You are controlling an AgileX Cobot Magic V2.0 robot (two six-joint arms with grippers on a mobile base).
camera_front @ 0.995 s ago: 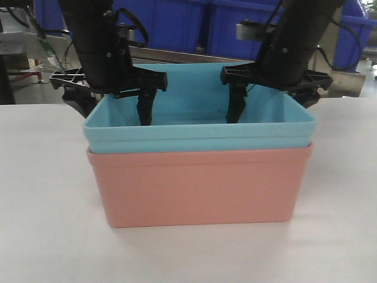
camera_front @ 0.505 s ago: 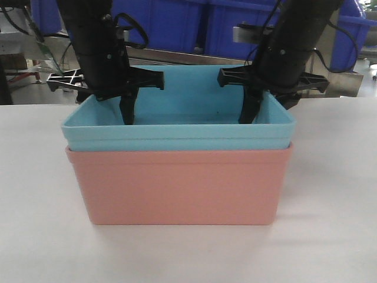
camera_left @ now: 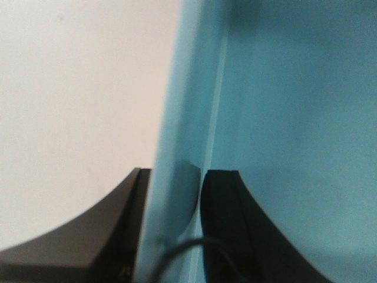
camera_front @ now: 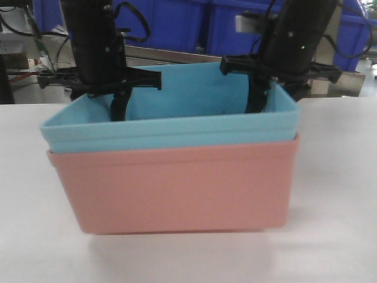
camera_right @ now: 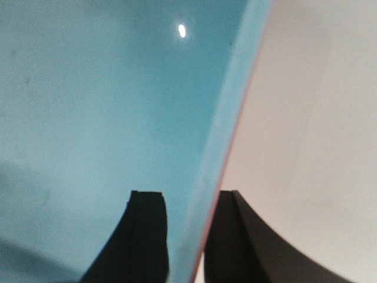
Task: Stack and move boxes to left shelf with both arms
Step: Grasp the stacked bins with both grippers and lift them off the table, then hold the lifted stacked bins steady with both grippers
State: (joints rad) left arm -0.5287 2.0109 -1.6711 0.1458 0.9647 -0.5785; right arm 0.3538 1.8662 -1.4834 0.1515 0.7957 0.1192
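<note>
Grey-white table (camera_front: 341,236), dark blue crates (camera_front: 177,23) behind. Blue box (camera_front: 177,127) nested in pink box (camera_front: 177,188), mid-table. Left gripper (camera_left: 174,230) and right gripper (camera_right: 182,236) each clamped over blue box end wall (one finger inside, one outside). Stack has shifted left, right end risen: carry seemingly under way. No readable writing.

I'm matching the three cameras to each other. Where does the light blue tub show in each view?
Front-facing: the light blue tub sits centre, nested in the pink tub.
Left wrist: the tub fills the right side, its wall between the fingers of the left gripper.
Right wrist: the tub fills the left side, its wall between the fingers of the right gripper.
Shared landmark: the white tabletop, outside the tub in every view.
</note>
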